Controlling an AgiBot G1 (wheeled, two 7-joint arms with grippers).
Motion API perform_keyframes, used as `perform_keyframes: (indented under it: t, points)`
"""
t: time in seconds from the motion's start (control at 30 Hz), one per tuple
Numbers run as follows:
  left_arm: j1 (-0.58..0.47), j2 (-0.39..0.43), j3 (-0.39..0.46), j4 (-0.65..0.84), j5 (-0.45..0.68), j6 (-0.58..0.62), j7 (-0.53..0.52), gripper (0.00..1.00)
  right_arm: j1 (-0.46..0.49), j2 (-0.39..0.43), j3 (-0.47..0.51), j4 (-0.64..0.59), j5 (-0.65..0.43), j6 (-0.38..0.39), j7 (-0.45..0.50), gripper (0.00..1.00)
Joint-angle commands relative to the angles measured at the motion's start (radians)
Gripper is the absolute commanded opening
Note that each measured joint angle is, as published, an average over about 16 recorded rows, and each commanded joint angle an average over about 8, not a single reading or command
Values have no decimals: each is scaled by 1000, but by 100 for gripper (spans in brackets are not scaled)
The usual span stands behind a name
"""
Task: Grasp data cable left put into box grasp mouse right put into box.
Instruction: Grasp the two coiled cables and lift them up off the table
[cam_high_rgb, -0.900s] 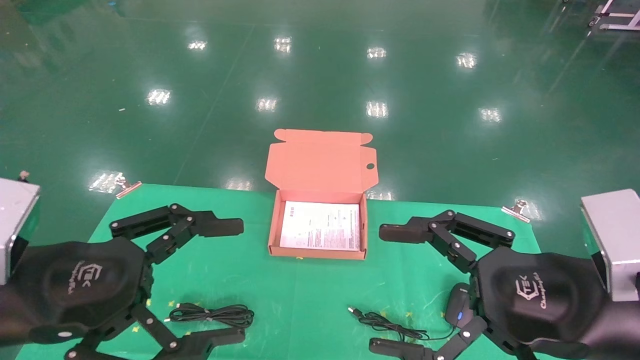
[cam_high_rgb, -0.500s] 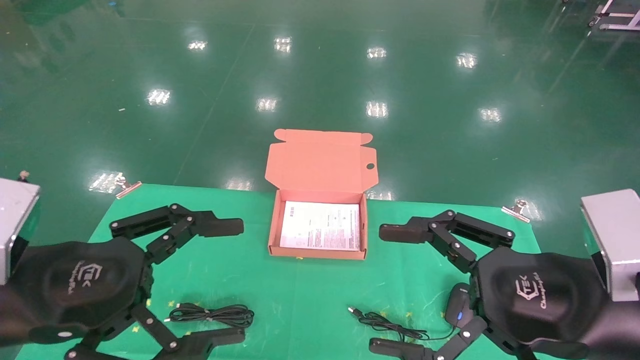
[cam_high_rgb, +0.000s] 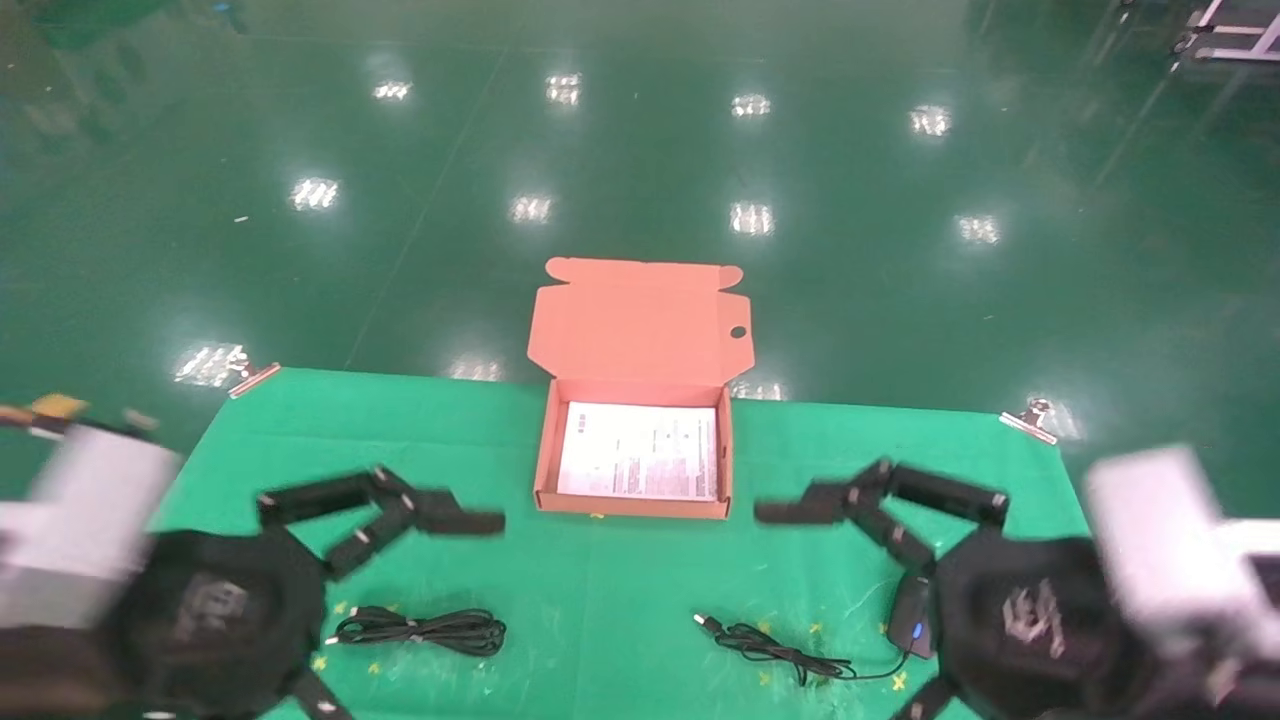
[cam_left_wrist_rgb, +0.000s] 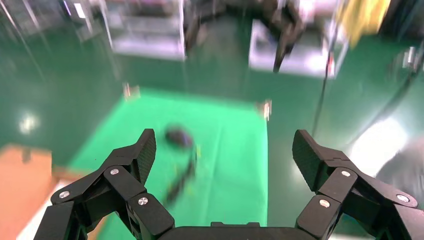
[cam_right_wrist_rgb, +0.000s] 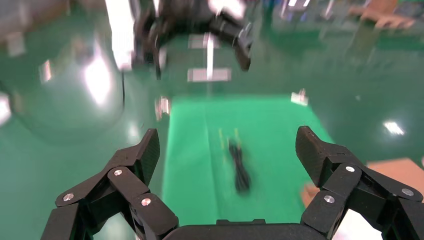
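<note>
The data cable (cam_high_rgb: 420, 630) lies as a flat bundle near the surface's (cam_high_rgb: 620, 570) front edge, left of centre, free of any grip. Over the front-left corner hangs the left tool (cam_high_rgb: 400, 590), smeared in the head view, with only its upper finger plain and its lower one cut off by the frame edge. The left wrist view shows that tool (cam_left_wrist_rgb: 223, 155) spread wide with nothing between its fingers, and beyond it the mouse (cam_left_wrist_rgb: 178, 137) as a dark blur. The box (cam_high_rgb: 545, 455) stands open at the middle of the far edge, lid upright, a white printed sheet (cam_high_rgb: 640, 450) inside. The mouse (cam_high_rgb: 908, 616) sits near the front-right corner, partly hidden by the right tool (cam_high_rgb: 850, 610), its cord (cam_high_rgb: 780, 648) trailing toward the centre. The right wrist view shows this tool (cam_right_wrist_rgb: 227, 152) also wide open and empty, the cable (cam_right_wrist_rgb: 240, 170) blurred past it. Metal clips (cam_high_rgb: 1025, 420) hold the far corners.
</note>
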Motion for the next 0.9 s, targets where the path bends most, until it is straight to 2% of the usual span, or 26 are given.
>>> perform_keyframes:
  t: [0.03,0.23,0.43,0.63,0.9]
  points:
    - [-40,0,33,-6,66,17,-19,100,38,5,-20,18,-72,-16,-13,100]
    - [-172,53,177,-12,311,23,-31,100,221,-49,-231,31,-371,-41,-148,100]
    - [-243,126,293,2,534,-4,-18,100,319,-108,-416,32,-589,-17,-209,100]
    - [-263,197,366,46,713,-50,-17,100,324,-165,-509,32,-766,40,-193,100]
    - [-265,283,422,192,843,-106,-26,100,263,-221,-558,27,-930,151,-115,100]
